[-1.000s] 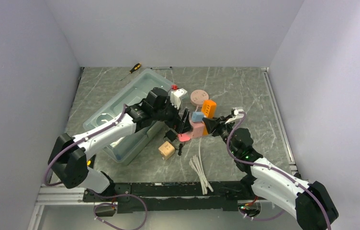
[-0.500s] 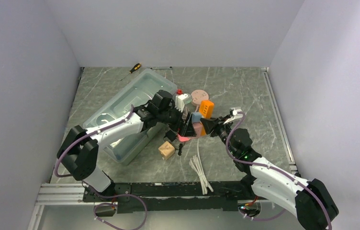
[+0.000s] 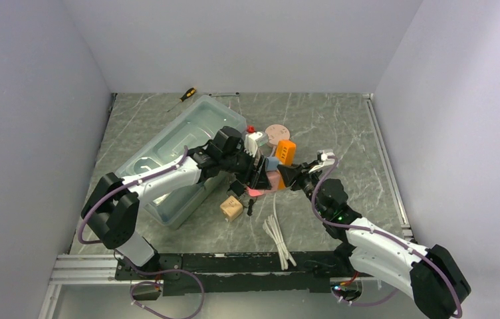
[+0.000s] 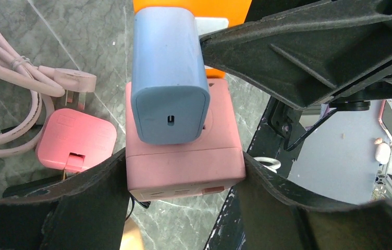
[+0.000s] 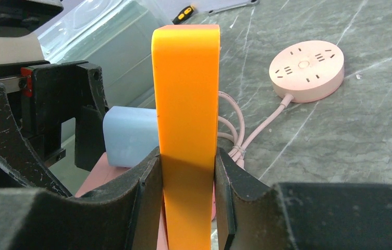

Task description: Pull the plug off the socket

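Note:
A pink cube socket (image 4: 183, 161) sits between my left gripper's (image 4: 183, 177) two black fingers, which are shut on its sides. A blue plug (image 4: 169, 78) is plugged into its top face. My right gripper (image 5: 187, 192) is shut on a tall orange plug (image 5: 186, 104), which stands against the socket's (image 5: 102, 177) far side, beside the blue plug (image 5: 129, 135). I cannot tell how deep the orange plug sits. In the top view the two grippers (image 3: 257, 174) (image 3: 288, 174) meet at the socket (image 3: 272, 179), with the orange plug (image 3: 286, 151) above it.
A clear plastic bin (image 3: 167, 149) lies behind the left arm. A round pink power strip (image 3: 276, 133) with its cable, a small pink plug (image 3: 255, 191), a wooden block (image 3: 231, 208) and a white cable bundle (image 3: 277, 232) lie around. A screwdriver (image 3: 184, 96) lies at the back.
My left gripper moved right and down from beside the bin and closed around the pink socket. The right gripper with the orange plug barely moved.

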`<state>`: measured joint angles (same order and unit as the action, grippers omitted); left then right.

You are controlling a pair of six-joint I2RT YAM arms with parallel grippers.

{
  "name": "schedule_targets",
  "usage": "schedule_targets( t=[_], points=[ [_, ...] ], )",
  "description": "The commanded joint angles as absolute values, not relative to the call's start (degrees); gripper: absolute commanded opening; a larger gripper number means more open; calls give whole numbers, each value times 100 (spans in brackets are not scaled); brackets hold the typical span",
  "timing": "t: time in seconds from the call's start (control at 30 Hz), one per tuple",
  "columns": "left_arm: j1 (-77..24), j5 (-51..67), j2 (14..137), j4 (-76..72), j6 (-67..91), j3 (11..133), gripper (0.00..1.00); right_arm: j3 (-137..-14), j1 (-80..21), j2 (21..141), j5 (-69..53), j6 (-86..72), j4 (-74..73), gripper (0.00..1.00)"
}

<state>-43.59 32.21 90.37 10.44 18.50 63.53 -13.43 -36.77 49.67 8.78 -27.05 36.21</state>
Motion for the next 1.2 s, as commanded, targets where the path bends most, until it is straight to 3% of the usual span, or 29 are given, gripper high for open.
schedule_targets(
  t=[0.0,0.23,0.63,1.17],
  points=[
    [-4444,3273,9055,1040,1801,6515,37,-1478,-3730,4894,1154,-2822,4205,0],
    [-4532,3189,9046,1205,1551,6576,1,-1510,-3736,4925,1209,-2745,4128,0],
    [-4889,2679,8851,1813,430,6722,0,-1691,-3727,5107,1327,-2674,3823,0],
    [-4237,2032,9196,2030,1368,6825,0,-1717,-3894,4909,1356,-2377,3745,0]
  ],
)
